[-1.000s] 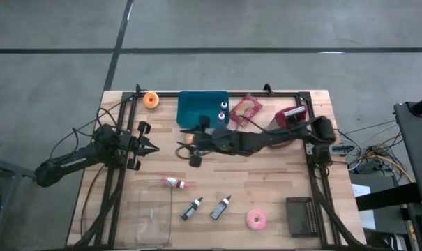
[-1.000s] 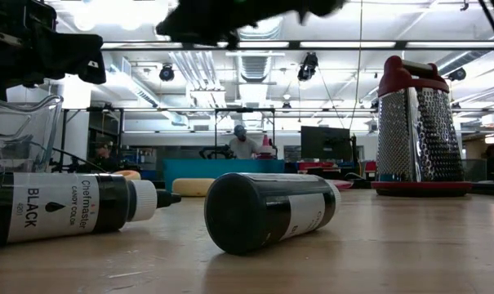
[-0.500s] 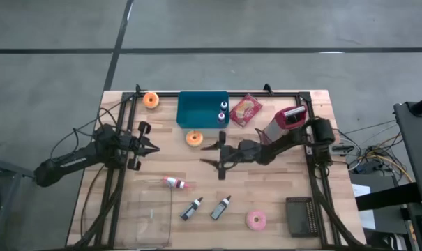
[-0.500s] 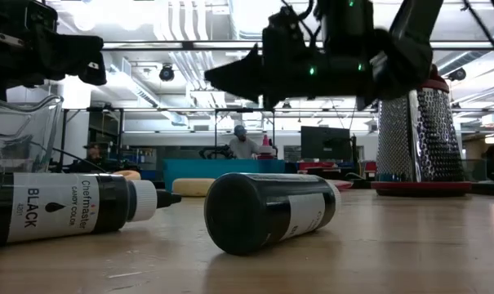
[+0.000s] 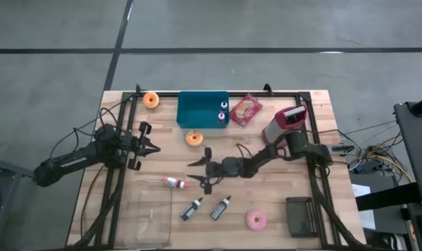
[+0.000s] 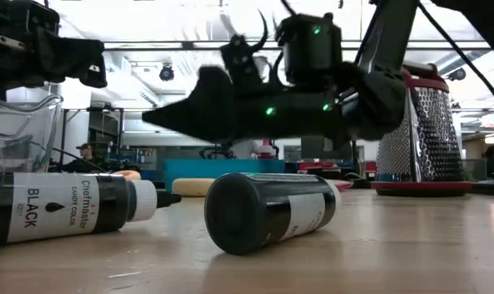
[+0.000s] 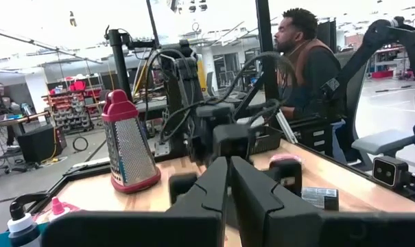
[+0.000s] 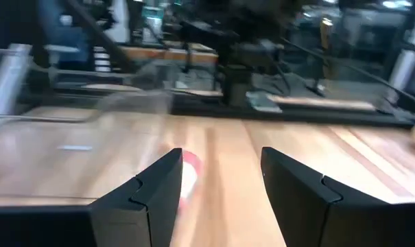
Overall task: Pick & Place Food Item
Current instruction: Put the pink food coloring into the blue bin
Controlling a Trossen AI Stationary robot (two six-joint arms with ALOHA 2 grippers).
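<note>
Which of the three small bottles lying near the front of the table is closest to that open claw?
The little bottle with the red and white body, just off the right gripper. The two dark bottles lie farther toward the front edge.

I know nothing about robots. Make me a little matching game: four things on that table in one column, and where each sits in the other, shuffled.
Things:
1. pink donut
2. red-topped grater
3. teal bin
4. right hand

Places:
a. far edge of the table, middle
b. over the table's middle, fingers spread
c. near edge, beside the dark block
d. far right, by the right arm's base

Pairs: 1-c, 2-d, 3-a, 4-b
</note>
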